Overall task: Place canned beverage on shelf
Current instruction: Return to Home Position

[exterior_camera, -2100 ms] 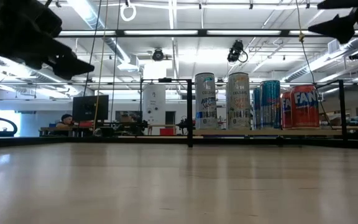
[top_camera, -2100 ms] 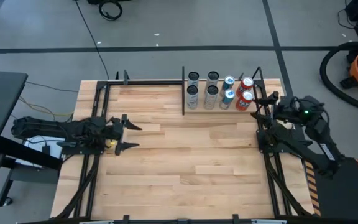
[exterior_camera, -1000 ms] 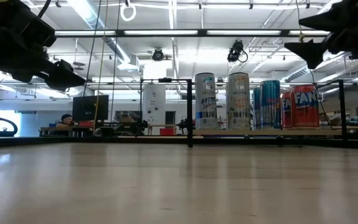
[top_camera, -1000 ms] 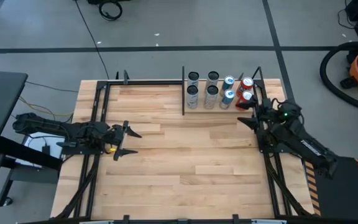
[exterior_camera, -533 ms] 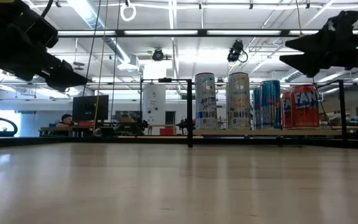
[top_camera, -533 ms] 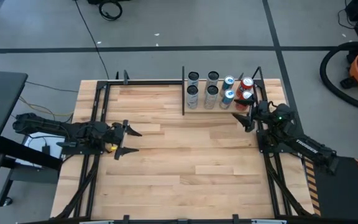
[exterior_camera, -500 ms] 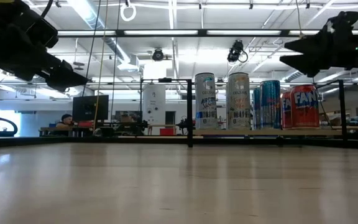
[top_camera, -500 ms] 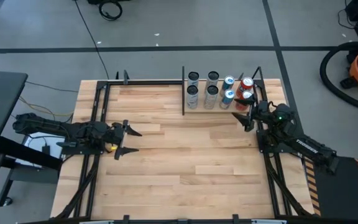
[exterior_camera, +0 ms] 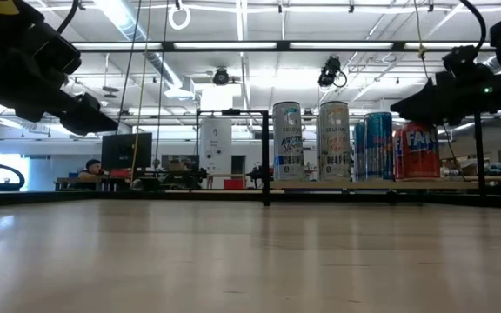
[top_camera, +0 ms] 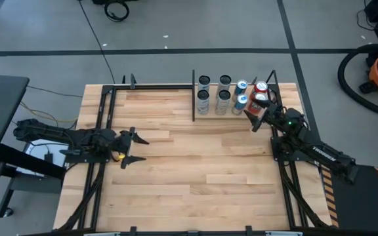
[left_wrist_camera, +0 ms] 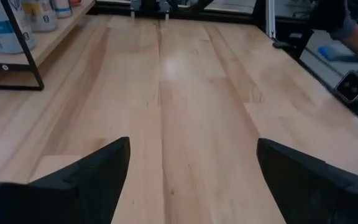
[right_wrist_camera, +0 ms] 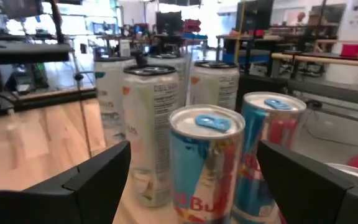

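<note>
Several beverage cans stand upright on their bases on the shelf at the table's far right: white ones, blue ones and red ones. My right gripper hovers open and level just in front of the shelf's near right part, pointing at the blue cans; nothing is between its fingers. My left gripper waits open above the table's left side, far from the cans. In the low view the right gripper partly hides a red can.
A black upright post marks the shelf's left end, and thin black rods run along the table's edges. The planked tabletop stretches between the two arms. A person's hand shows beyond the table's near edge.
My right gripper has come down and moved toward the table's left edge, closer to the cans, still open. Its wrist has turned only a little: the fingers, side by side before, still lie side by side. The cans have stayed in place.
</note>
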